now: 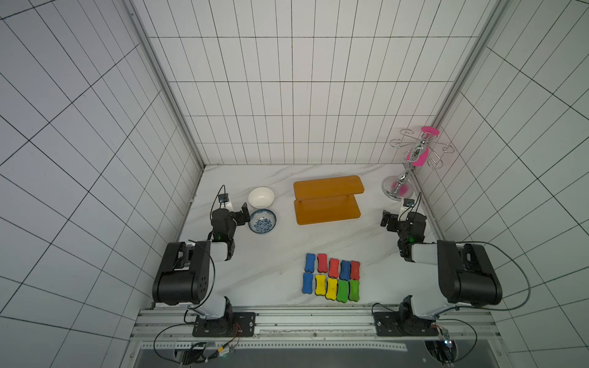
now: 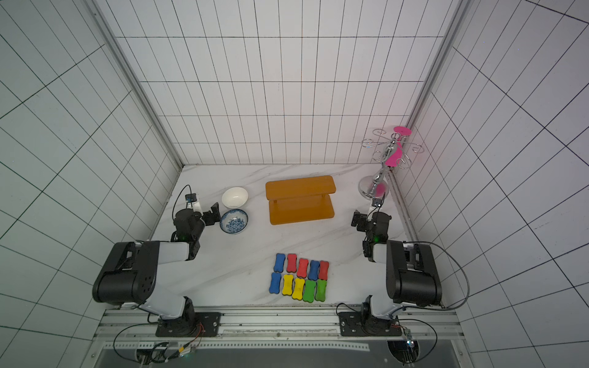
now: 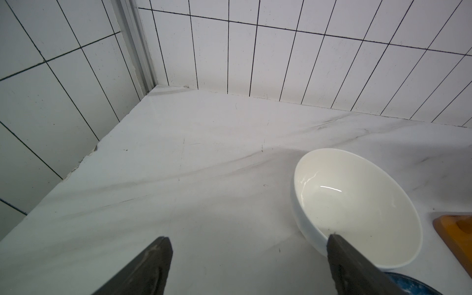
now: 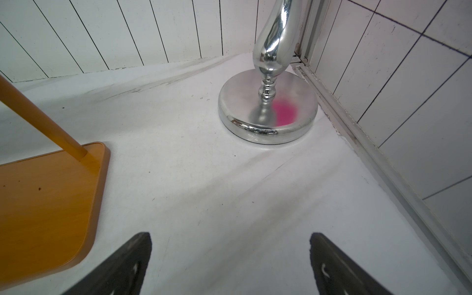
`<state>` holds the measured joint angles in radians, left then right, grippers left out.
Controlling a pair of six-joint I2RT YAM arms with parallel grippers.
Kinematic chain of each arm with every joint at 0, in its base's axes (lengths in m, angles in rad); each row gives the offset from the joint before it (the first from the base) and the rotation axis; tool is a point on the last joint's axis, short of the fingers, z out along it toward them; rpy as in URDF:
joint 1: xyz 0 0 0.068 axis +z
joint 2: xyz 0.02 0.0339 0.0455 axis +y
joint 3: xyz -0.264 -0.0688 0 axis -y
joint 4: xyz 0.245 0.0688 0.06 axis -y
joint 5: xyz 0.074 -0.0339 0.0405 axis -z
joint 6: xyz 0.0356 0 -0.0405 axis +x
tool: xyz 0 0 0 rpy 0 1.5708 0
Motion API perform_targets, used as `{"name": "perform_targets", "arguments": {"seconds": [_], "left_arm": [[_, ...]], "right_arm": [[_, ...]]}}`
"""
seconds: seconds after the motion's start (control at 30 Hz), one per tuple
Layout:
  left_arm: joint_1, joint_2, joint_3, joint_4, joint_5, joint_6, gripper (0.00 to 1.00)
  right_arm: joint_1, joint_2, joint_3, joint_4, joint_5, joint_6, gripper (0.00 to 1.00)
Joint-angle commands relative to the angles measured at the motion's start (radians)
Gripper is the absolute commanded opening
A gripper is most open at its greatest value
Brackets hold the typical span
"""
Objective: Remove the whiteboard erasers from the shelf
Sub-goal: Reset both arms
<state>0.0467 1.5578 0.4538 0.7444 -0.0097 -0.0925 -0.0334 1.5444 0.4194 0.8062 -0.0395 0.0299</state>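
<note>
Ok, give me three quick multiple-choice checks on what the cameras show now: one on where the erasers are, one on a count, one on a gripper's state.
1. Where do the whiteboard erasers lie relative to the shelf?
A) on its upper board
B) on the table in front of it, in two rows
C) on its lower board

2. How many red erasers are there?
A) two
B) three
C) four

3. The left gripper is:
A) shut on an eraser
B) shut on the shelf's edge
C) open and empty

Answers:
1 B: both top views show both boards bare and the two rows on the table.
2 B: three red ones sit in the row nearer the shelf, none in the other row.
3 C: the left wrist view shows its jaws wide apart with nothing between them.
</note>
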Motion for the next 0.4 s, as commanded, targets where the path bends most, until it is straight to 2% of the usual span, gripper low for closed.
{"name": "perform_targets", "arguments": {"seconds": [0.0, 0.37], "left_arm": [[-0.001, 0.008, 0.014, -0.004, -0.002, 0.005, 0.98], [-0.001, -0.003, -0.004, 0.014, -0.006, 0.004, 0.98]], "right_arm": [[-0.007, -0.003, 0.016, -0.001, -0.005, -0.008, 0.99], [-0.007, -0.003, 0.016, -0.001, -0.004, -0.007, 0.99]]}}
